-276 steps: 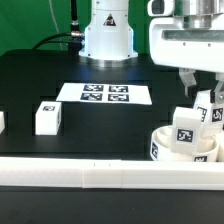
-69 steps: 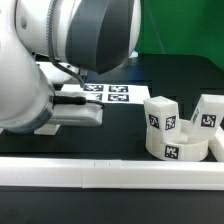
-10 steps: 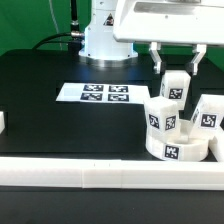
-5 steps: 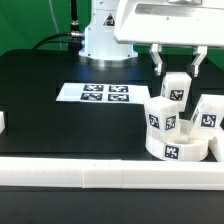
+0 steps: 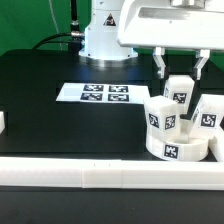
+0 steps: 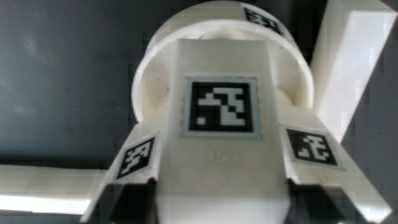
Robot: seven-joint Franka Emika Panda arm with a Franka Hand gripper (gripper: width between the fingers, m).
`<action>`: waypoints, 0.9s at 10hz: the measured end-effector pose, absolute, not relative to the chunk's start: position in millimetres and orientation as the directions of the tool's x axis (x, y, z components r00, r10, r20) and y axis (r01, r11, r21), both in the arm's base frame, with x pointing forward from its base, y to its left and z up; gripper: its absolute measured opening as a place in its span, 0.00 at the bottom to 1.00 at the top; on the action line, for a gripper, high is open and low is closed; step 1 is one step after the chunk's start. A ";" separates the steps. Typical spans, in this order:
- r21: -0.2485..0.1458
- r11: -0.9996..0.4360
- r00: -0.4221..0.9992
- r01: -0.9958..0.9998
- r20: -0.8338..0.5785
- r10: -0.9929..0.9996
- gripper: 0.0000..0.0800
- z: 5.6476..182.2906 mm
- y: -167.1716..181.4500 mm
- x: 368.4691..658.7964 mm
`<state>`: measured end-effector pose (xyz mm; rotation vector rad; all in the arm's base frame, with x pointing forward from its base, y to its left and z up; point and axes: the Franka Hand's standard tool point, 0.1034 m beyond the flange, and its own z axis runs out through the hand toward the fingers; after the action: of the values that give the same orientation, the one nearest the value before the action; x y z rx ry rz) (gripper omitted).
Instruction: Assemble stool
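Note:
The round white seat disc (image 5: 176, 150) sits at the exterior view's right, near the front rail. Two white leg blocks stand on it, one toward the exterior view's left (image 5: 160, 116) and one toward its right (image 5: 209, 116). My gripper (image 5: 180, 72) hangs above the disc, shut on the third leg block (image 5: 180, 95), which is upright between the other two, its lower end hidden behind them. In the wrist view this leg (image 6: 221, 110) fills the frame between my dark fingers, with my gripper (image 6: 214, 205) closed on its sides.
The marker board (image 5: 104, 95) lies flat mid-table. The robot base (image 5: 108, 38) stands at the back. A long white rail (image 5: 90, 176) runs along the front edge, and a white rail end (image 5: 2, 121) shows at the exterior view's left edge.
My gripper, with the leg block in it, has shifted slightly toward the exterior view's right over the last second. The seat disc and the two standing legs have not moved.

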<state>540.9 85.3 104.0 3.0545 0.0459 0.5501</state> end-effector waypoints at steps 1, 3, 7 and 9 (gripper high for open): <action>0.046 -0.999 0.936 0.023 0.349 0.038 0.42 100.9 84.4 539.9; 0.050 -0.998 0.933 0.024 0.357 0.041 0.42 97.2 83.0 538.3; 0.058 -0.997 0.904 0.044 0.422 0.065 0.42 94.1 78.4 534.5; 0.059 -0.997 0.904 0.046 0.421 0.067 0.51 94.1 78.7 534.5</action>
<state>534.5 78.7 94.1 3.0196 0.0898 0.6707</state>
